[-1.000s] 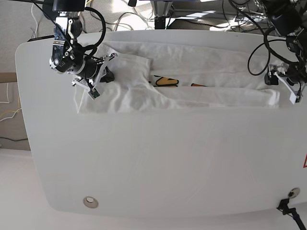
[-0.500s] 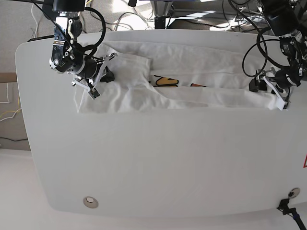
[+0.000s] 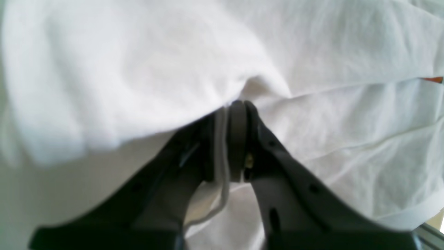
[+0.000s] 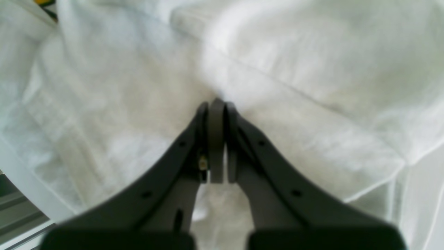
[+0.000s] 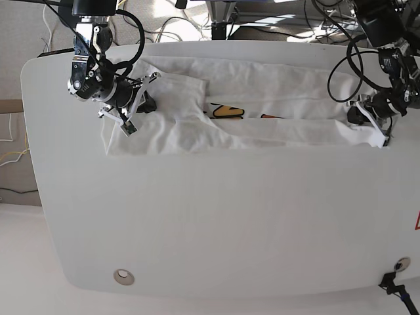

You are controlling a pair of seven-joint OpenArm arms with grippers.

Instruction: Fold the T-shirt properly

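So the T-shirt [image 5: 262,108] is lying across the far half of the white table [image 5: 216,223], already folded into a long band running side to side, print mostly tucked inside. All that peeks out of the fold is a bit of yellow with black outline [image 5: 226,111] and a sliver of orange-red next to it. No full letter is showing, so I can't read any of the writing from where I'm standing.

The left gripper [image 5: 377,131] is down at the shirt's end on the right side of the base view. Up close, its dark fingers [image 3: 237,139] are pinched together with a hem of white cloth caught between them, so it's definitely got hold of the shirt there.

The right gripper [image 5: 134,108] sits at the other end, on the bunched-up sleeve part. In its wrist view the gripper [image 4: 216,114] has its fingers pressed tight together, tips buried right against the fabric. Whether any cloth is actually clamped in there, I honestly can't tell, it's too blurry.

Cables [image 5: 197,16] are lying around behind the table.
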